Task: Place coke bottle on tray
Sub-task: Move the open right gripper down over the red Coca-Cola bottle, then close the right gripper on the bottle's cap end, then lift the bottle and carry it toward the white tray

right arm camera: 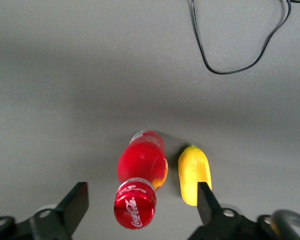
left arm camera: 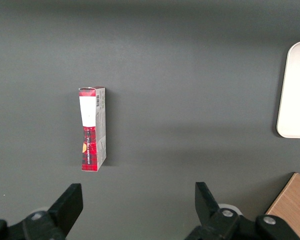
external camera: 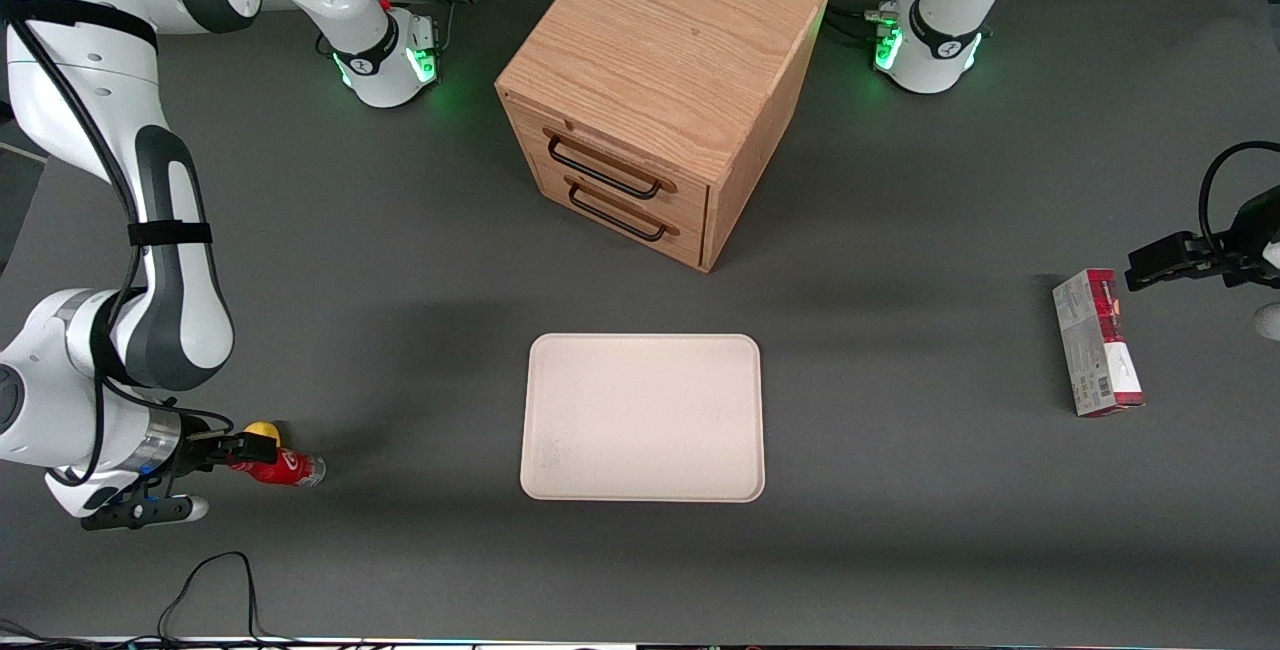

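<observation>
White-and-grey arm (external camera: 150,260), black-fingered tool (right arm camera: 142,207), black cables.

The coke bottle (external camera: 278,468) (right arm camera: 139,177) is a small plastic bottle with a red cap bearing white lettering, a red body and a clear base. It stands upright on the grey table at the lower left of the front view, well apart from the tray. The tray (external camera: 644,417) (left arm camera: 296,90) is flat, cream and rectangular, with rounded corners and a low rim, resting just below the centre of that frame.
</observation>
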You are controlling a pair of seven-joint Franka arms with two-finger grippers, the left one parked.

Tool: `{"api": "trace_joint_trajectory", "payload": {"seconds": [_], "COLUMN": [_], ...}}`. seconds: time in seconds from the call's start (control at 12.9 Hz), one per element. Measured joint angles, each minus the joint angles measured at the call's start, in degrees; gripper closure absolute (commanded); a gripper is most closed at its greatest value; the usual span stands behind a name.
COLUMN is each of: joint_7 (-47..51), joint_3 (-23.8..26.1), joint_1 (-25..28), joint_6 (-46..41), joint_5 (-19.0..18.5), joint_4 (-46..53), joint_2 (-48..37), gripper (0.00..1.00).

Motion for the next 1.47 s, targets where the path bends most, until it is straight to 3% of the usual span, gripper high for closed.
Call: {"api": "trace_joint_trajectory", "payload": {"seconds": [0.7,0.85,1.16,1.47], "joint_7": [0.07,0.18,0.40,0.40], "joint_3": [0.00,0.00,0.00,0.00], "joint_1": [0.19,0.52,1.15,1.58], "joint_6": [-0.15,-4.06,-20.34,-22.62], "joint_5": [0.11,0.12,0.13,-0.17], "joint_4": [0.13,0.58,-0.67,-15.89], "joint_2": [-0.08,-1.39,-13.70,-30.90], "gripper": [1.00,1.00,1.00,1.00]}}
